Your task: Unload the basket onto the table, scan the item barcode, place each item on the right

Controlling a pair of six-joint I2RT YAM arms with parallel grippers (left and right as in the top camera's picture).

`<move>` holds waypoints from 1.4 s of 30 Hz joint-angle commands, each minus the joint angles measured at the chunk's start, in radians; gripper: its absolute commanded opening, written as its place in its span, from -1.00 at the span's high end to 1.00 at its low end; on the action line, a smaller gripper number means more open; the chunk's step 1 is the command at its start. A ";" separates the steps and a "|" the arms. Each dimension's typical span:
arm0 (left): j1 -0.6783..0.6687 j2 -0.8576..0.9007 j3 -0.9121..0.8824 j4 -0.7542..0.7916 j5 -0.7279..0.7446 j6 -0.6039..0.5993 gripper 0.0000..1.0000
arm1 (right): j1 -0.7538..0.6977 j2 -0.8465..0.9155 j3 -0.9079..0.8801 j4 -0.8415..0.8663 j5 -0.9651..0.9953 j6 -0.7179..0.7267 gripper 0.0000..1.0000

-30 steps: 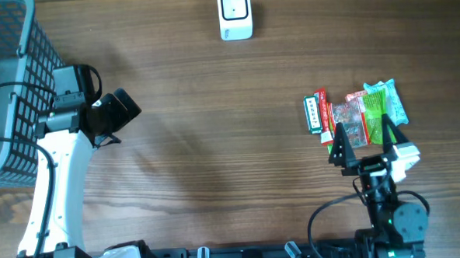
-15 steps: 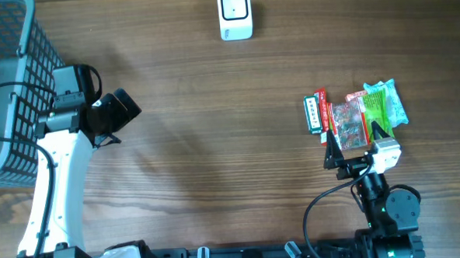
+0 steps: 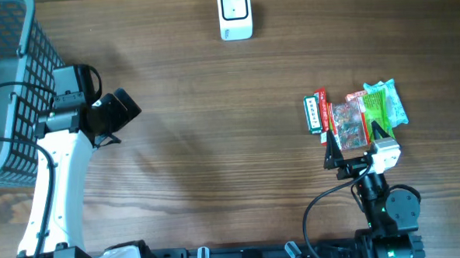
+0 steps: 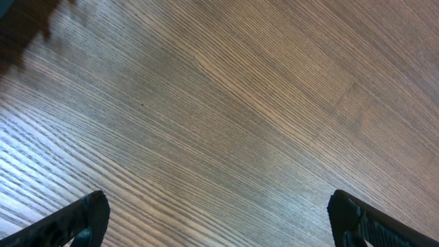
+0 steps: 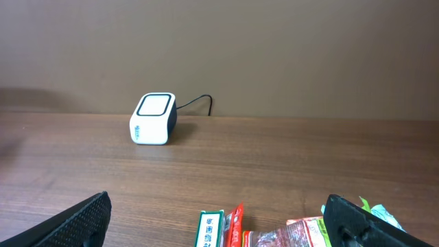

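The items are a small pile of snack packets at the right of the table: a green-and-white box (image 3: pixel 314 114), a red clear-fronted packet (image 3: pixel 348 122) and a green packet (image 3: pixel 382 105). My right gripper (image 3: pixel 357 144) hovers over the pile's near edge, open, with nothing between its fingers. In the right wrist view the box (image 5: pixel 209 232) and red packet (image 5: pixel 302 233) lie between the wide-set fingertips (image 5: pixel 86 218). The white barcode scanner (image 3: pixel 235 14) stands at the far edge, also in the right wrist view (image 5: pixel 153 119). My left gripper (image 3: pixel 122 110) is open over bare wood (image 4: pixel 219 123).
A grey mesh basket (image 3: pixel 10 84) stands at the far left, beside the left arm. A cable runs from the scanner along the back wall (image 5: pixel 195 104). Bare wooden tabletop (image 3: pixel 215 145) lies between the two arms.
The right gripper shifted slightly left and toward the packets, then held still over the last half second. The left arm has not moved.
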State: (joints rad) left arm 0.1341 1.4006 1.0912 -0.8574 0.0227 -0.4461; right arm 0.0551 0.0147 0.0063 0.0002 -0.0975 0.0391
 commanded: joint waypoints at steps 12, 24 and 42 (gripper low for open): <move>0.006 -0.331 0.007 0.000 -0.013 0.009 -1.00 | -0.002 -0.011 -0.001 0.006 -0.008 -0.013 -0.99; 0.004 -0.922 0.001 -0.016 -0.016 0.027 -1.00 | -0.002 -0.011 -0.001 0.006 -0.008 -0.013 -0.99; -0.006 -1.396 -0.391 0.351 0.027 0.020 -1.00 | -0.002 -0.011 -0.001 0.006 -0.008 -0.013 -0.99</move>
State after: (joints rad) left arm 0.1322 0.0071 0.8062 -0.7212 0.0177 -0.4416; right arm 0.0551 0.0128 0.0063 0.0002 -0.0975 0.0391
